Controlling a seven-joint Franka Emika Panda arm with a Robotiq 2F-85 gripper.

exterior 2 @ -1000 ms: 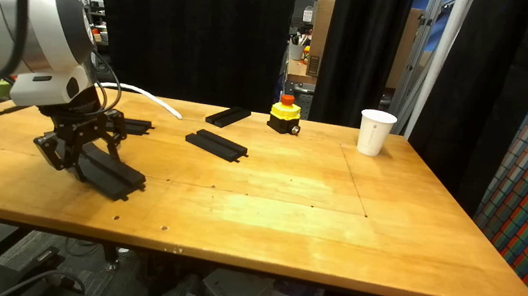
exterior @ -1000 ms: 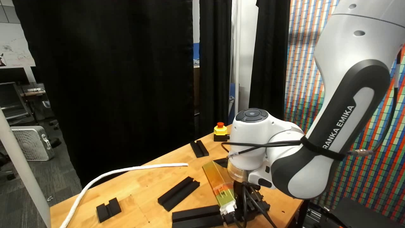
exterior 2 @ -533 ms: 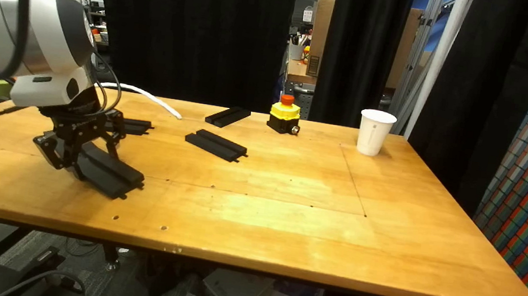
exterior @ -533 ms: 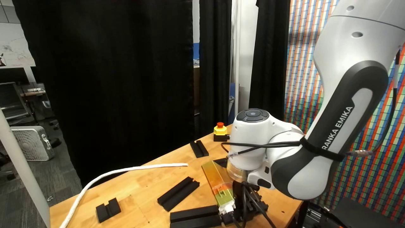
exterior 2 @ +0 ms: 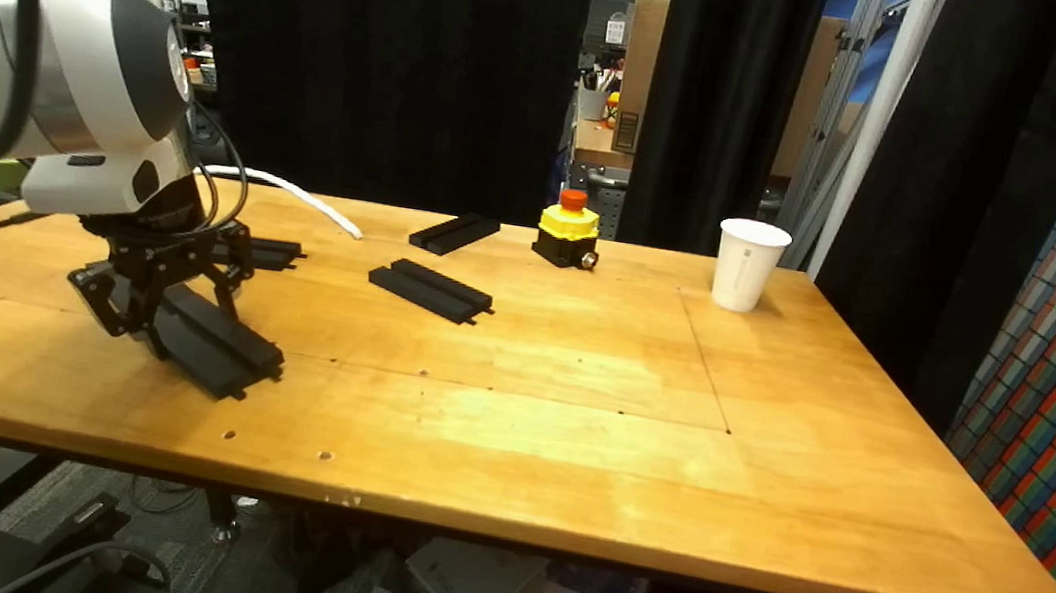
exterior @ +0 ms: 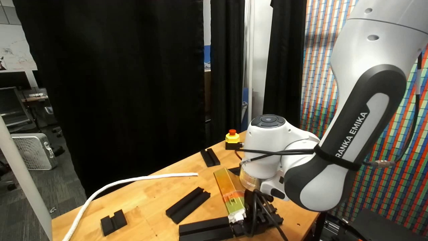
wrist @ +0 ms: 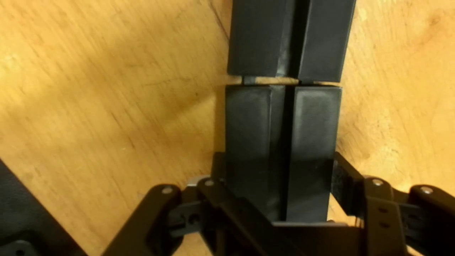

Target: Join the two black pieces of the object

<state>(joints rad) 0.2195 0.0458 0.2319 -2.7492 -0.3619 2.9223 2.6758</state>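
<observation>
In the wrist view, the nearer black piece [wrist: 247, 131] and the farther black piece [wrist: 254, 39] lie end to end on a wooden tabletop [exterior 2: 616, 479], roughly in line. The nearer one is a straight-sided, matte bar with a channel down its length, parting its top into two flat strips. Its end rim catches a greyish sheen, while the stretch by the gripper [wrist: 278, 170] falls into shadow. The gripper is closed on this piece, its fingers [wrist: 346, 185] against both long sides. The farther one carries the same channel and runs out of the wrist view at the top. A narrow gap parts the facing ends; bare wood shows through it, and two small dark tabs [wrist: 249, 80] span it.

In an exterior view, a grooved black end with two more small tabs juts past the gripper, angled toward the front edge of the tabletop and nearer that edge than the back one; which of the two it belongs to cannot be told there. Another black bar [exterior 2: 433, 290] rests farther back, a yellow emergency-stop button [exterior 2: 569, 226] stands near the back edge, and a white paper cup [exterior 2: 746, 268] stands upright near the back right corner.
</observation>
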